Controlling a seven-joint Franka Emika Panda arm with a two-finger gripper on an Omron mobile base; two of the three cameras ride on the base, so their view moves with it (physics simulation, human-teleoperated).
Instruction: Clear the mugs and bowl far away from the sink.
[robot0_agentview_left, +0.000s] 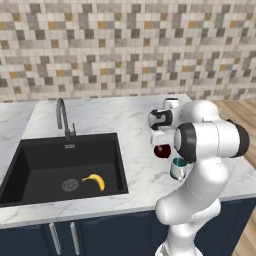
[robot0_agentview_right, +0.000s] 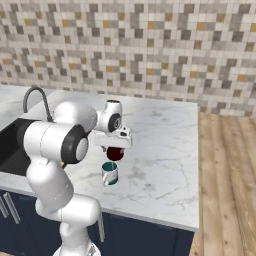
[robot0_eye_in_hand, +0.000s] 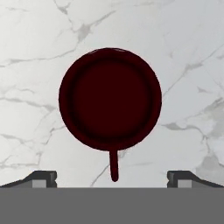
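Both jaws wide, empty, above maroon mug (robot0_eye_in_hand: 110, 99).

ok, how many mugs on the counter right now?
2. The maroon mug stands on the counter directly under the open gripper; the white-and-teal mug sits beside it, nearer the front edge. The arm could hide others.

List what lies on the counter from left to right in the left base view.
Faucet → sink → drain → banana → maroon mug → white-and-teal mug.
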